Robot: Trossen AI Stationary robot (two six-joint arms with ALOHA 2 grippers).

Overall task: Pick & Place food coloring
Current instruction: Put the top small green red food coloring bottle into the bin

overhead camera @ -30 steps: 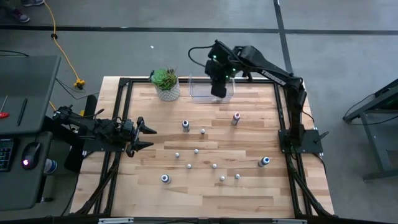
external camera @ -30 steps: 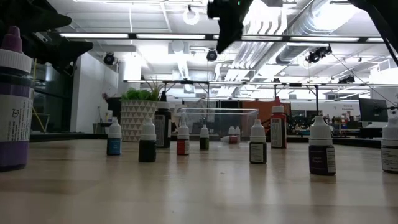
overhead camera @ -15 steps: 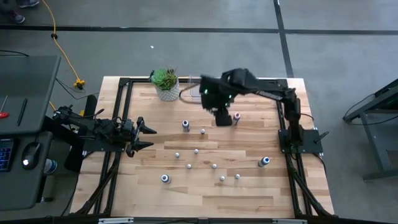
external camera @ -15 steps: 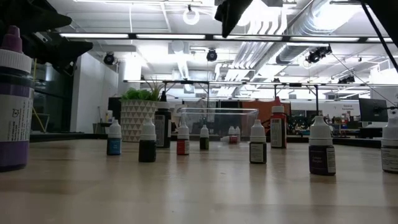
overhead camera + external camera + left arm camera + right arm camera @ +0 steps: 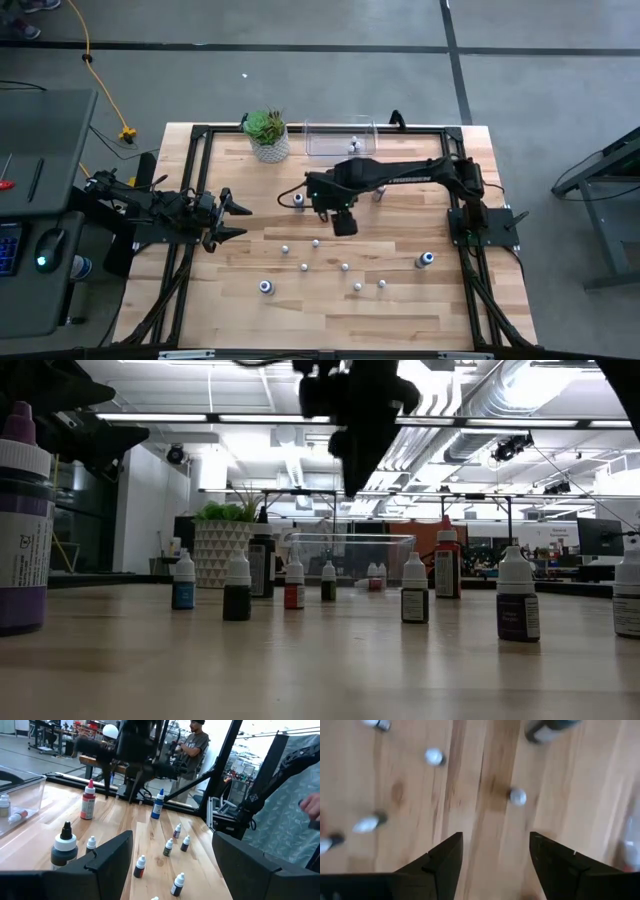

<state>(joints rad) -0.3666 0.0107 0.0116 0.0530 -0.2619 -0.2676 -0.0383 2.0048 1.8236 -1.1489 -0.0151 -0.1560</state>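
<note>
High view shows you the right gripper (image 5: 344,224) above the table's centre, its arm hiding part of the red-topped bottle (image 5: 378,192). Its fingers stand spread, holding nothing. The small pale-capped food coloring bottles (image 5: 315,243) scatter over the light wooden table (image 5: 400,310); their labels are too small to read. At frame left the left gripper (image 5: 232,219) waits, fingers apart

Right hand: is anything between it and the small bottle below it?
Nothing visible. The right hand hangs open and empty above the table, and the small bottle stands on bare wood ahead of its fingers. Other bottles stand apart to the sides.
</note>
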